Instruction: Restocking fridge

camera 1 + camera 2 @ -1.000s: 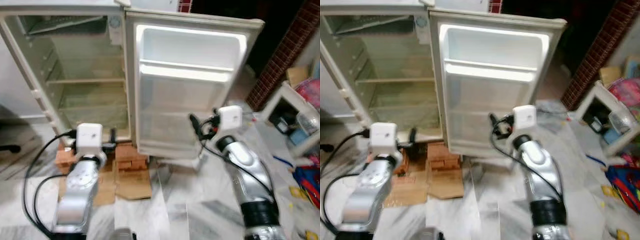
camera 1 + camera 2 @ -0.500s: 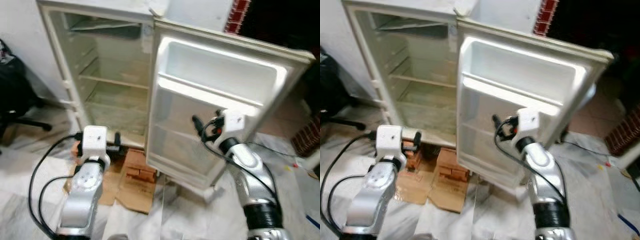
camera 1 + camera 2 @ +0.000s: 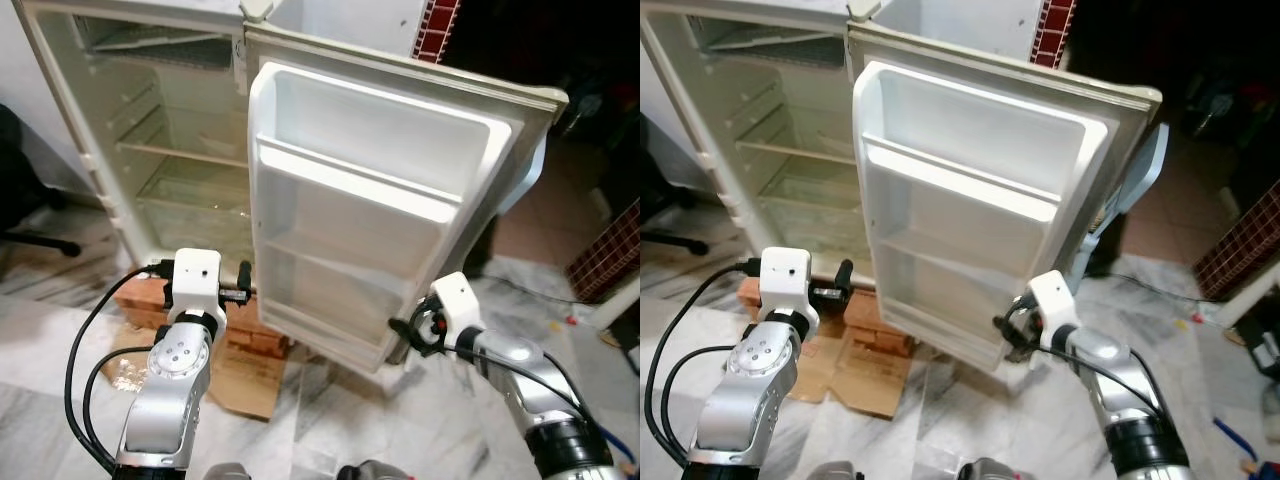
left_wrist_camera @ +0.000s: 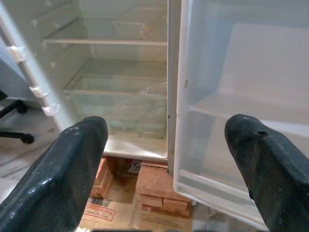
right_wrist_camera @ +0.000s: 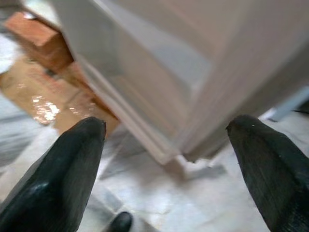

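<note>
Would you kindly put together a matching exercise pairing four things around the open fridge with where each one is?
Things:
1. bricks
2. flattened cardboard
3. right gripper
4. left gripper

Places:
A. by the lower outer corner of the fridge door
B. on the floor in front of the fridge
C. stacked under the fridge
D. before the fridge's bottom edge, near the door's hinge side

Pairs: 1-C, 2-B, 3-A, 4-D
</note>
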Robot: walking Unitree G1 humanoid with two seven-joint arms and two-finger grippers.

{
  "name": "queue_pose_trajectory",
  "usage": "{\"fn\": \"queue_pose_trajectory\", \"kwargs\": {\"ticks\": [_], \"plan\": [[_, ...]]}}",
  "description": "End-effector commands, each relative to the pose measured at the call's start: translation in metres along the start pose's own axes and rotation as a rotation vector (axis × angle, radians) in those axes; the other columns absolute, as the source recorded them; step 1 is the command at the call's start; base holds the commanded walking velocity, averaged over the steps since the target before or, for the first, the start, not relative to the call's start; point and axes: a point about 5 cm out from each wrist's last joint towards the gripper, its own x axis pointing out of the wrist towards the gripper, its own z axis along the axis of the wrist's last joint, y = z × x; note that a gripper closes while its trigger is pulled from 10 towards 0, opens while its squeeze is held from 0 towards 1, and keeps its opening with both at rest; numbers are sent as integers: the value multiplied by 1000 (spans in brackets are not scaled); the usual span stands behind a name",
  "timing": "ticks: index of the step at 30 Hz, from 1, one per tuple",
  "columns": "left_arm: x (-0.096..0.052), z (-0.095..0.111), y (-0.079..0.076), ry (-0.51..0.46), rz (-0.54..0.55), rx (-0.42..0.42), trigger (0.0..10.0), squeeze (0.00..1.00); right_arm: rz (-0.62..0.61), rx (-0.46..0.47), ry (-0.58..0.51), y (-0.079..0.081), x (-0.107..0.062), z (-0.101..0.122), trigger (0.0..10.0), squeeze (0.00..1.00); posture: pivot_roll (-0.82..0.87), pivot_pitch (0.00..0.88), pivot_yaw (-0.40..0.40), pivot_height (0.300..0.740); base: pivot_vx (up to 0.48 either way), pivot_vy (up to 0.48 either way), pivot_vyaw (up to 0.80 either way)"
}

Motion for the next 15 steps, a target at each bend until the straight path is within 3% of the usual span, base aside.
{"fn": "queue_pose_trajectory", "kwargs": {"ticks": [1,5,15], "plan": [[-1,3,0,-15,-8,8,10000,0,-83,-6,-22,-13,-1,8,10000,0,64,0,-36,740,0,-472,0],[-1,4,0,-14,-8,10,10000,0,-215,24,-90,-24,4,24,10000,0,69,0,-37,740,0,-472,0],[-1,4,1,-16,3,11,10000,0,-290,80,-318,-22,8,63,10000,0,77,0,-43,740,0,-472,0]]}}
